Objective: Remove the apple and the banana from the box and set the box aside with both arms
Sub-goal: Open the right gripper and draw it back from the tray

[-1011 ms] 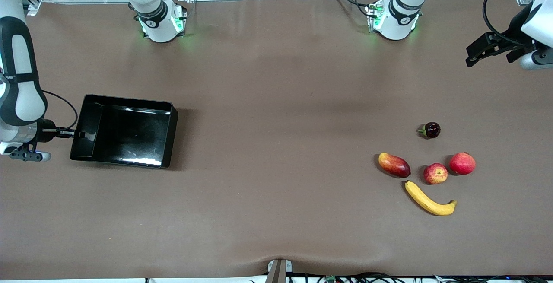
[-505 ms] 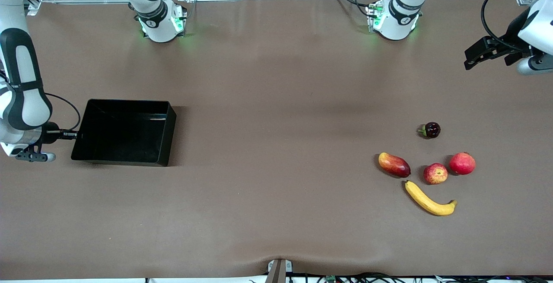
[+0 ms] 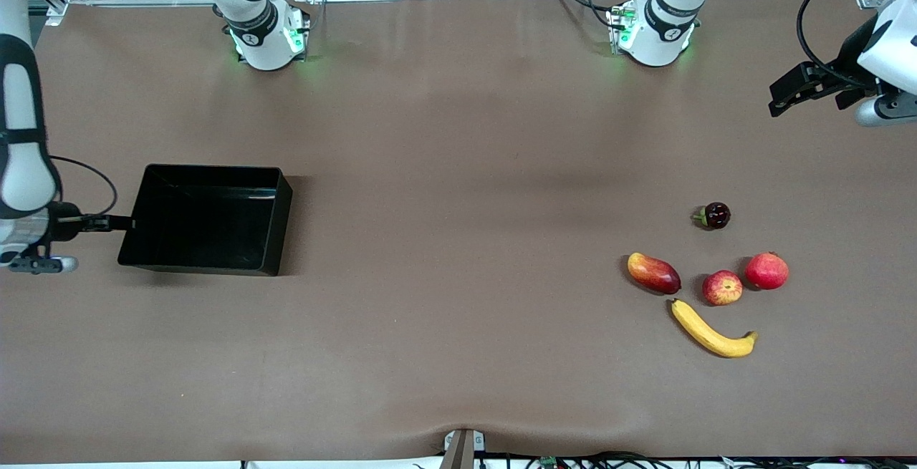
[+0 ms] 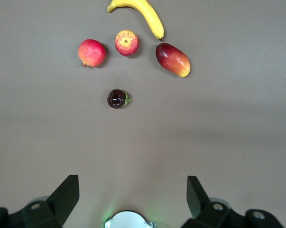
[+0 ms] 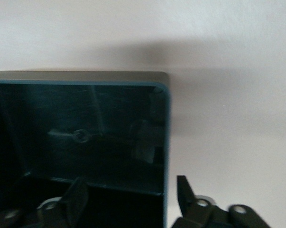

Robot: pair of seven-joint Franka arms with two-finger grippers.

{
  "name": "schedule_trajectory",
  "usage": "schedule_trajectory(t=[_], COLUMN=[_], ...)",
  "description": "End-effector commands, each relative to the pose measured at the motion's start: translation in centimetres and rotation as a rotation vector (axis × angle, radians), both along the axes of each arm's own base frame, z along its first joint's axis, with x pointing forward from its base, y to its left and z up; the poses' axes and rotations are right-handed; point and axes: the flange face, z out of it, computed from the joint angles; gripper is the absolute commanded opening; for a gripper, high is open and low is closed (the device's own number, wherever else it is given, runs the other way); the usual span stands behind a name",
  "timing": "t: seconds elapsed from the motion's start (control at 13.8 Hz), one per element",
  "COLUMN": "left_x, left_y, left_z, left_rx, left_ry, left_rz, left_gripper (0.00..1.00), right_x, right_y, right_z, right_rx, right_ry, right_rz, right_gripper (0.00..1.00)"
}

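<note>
The empty box (image 3: 205, 219) rests at the right arm's end of the surface, its wall between the spread, ungripping fingers of the right end effector (image 5: 133, 194), while the left end effector (image 4: 133, 197) hangs open and empty, waiting above the bare surface, with the apple (image 3: 722, 288) and banana (image 3: 711, 331) already outside the box.

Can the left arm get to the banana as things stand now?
Probably yes. The left hand is open, holds nothing and hangs over bare table. The banana lies in the open, nearer the front camera than the apple, with nothing over it.

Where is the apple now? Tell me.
The apple lies on the table toward the left arm's end, between the mango-shaped fruit and plain red fruit.
</note>
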Motion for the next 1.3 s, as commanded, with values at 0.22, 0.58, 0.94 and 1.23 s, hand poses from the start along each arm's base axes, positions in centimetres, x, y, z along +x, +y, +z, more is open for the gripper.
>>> schedule_trajectory(t=[0.22,0.58,0.94,1.23], left_x=[-0.8,-1.5,-1.6,-1.6], left_y=[0.5,0.5,0.5,0.6], left_z=[1.1,2.7,2.7,2.7], left_rx=[0.006,0.007,0.007,0.007], left_ry=[0.02,0.011,0.011,0.011], left_rz=[0.005,0.008,0.006,0.008], left_gripper=[1.0,1.0,1.0,1.0], right_x=[4.6,4.3,1.2,-2.4], right_y=[3.5,2.9,4.1,9.3], right_z=[12.3,18.9,26.9,33.7], right_rx=[-0.024,-0.038,-0.041,-0.145], right_ry=[-0.112,-0.167,-0.194,-0.177], right_rz=[0.103,0.105,0.124,0.184], right_gripper=[1.0,1.0,1.0,1.0])
